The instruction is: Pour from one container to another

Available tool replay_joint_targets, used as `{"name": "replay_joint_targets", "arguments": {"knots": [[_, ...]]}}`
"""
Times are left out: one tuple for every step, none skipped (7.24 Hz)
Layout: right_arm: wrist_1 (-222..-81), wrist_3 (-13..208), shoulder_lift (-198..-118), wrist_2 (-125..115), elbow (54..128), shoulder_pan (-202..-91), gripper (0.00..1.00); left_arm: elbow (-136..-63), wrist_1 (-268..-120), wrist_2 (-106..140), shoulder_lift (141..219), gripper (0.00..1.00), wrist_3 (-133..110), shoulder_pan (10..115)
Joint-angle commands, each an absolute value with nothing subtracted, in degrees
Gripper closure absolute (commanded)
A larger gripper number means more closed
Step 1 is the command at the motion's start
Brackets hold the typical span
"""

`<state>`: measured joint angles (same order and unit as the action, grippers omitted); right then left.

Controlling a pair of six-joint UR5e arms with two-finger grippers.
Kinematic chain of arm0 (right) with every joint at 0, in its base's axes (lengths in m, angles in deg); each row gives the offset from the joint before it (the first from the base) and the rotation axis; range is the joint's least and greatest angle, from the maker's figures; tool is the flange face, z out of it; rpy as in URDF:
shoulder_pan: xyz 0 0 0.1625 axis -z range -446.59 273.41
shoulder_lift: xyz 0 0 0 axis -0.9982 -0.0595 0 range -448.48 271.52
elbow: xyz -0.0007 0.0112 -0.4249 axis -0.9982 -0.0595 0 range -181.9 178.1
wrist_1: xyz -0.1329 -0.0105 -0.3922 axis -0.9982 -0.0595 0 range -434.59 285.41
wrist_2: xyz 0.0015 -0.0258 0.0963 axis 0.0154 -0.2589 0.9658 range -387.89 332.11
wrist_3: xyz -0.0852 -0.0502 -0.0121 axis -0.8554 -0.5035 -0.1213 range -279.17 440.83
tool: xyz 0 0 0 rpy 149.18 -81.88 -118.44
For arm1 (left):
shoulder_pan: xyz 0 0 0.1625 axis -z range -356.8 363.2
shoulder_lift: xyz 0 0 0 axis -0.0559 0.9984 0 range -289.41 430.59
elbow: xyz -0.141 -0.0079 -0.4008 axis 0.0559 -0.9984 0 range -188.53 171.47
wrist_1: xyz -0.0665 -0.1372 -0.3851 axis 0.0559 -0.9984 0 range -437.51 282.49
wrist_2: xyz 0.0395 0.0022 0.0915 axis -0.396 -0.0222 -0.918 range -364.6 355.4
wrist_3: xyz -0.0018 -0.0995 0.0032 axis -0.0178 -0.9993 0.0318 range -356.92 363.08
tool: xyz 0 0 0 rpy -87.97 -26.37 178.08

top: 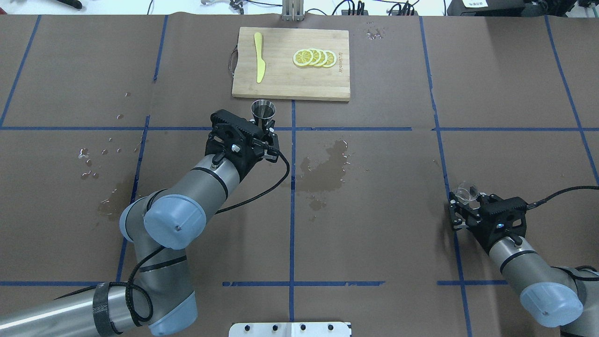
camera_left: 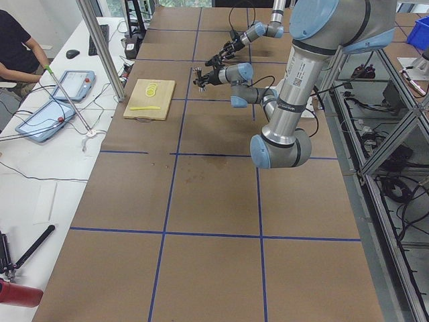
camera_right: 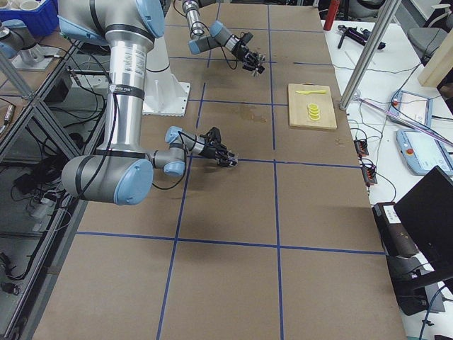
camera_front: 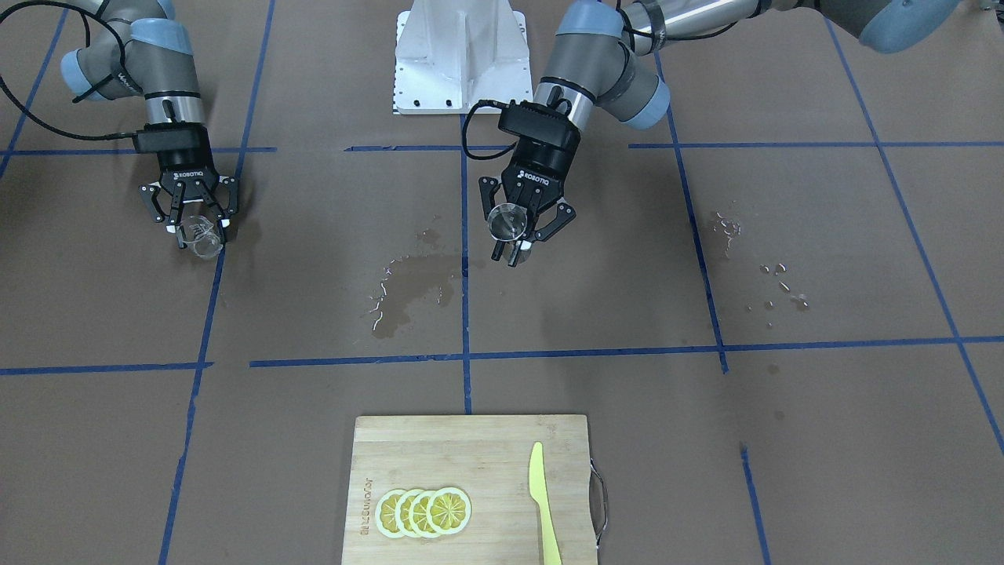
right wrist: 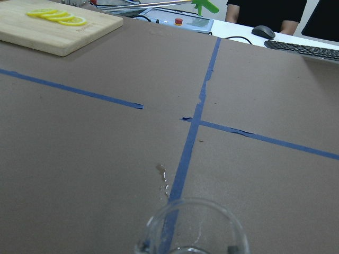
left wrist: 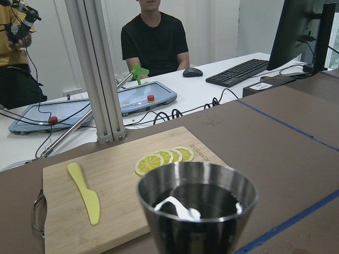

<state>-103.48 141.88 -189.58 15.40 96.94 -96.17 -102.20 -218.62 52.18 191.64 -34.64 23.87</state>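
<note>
The metal jigger (top: 263,112) stands upright between the fingers of my left gripper (top: 266,133), which is shut on it near the table's middle, just short of the cutting board. In the front view the jigger (camera_front: 506,220) shows its open mouth, and the left wrist view shows dark liquid inside the jigger (left wrist: 196,211). The clear cup (top: 467,192) is far off on the robot's right side, held low over the table in my right gripper (top: 468,202), which is shut on it. The cup (right wrist: 190,233) looks empty in the right wrist view.
A bamboo cutting board (top: 281,79) with lemon slices (top: 314,58) and a yellow knife (top: 259,63) lies at the far edge. A wet patch (top: 327,166) darkens the paper mid-table, and droplets (top: 89,159) lie at the left. People sit beyond the table.
</note>
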Motion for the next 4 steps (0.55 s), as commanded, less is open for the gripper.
{"name": "replay_joint_targets", "arguments": {"knots": [[-96.9, 138.9, -190.3, 17.5, 96.8, -97.2, 1.00, -102.2, -218.6, 52.2, 191.8, 1.00, -34.7, 23.9], [-96.7, 138.7, -189.9, 17.6, 97.6, -97.2, 1.00, -102.2, -218.5, 52.3, 191.8, 1.00, -34.7, 23.9], [-96.7, 138.3, -189.4, 17.9, 98.3, -97.2, 1.00, -102.1, -218.5, 53.3, 191.7, 1.00, -34.5, 23.9], [-96.8, 135.6, -189.3, 20.0, 100.4, -98.4, 1.00, -102.1, -218.6, 55.3, 191.7, 1.00, -34.4, 23.8]]}}
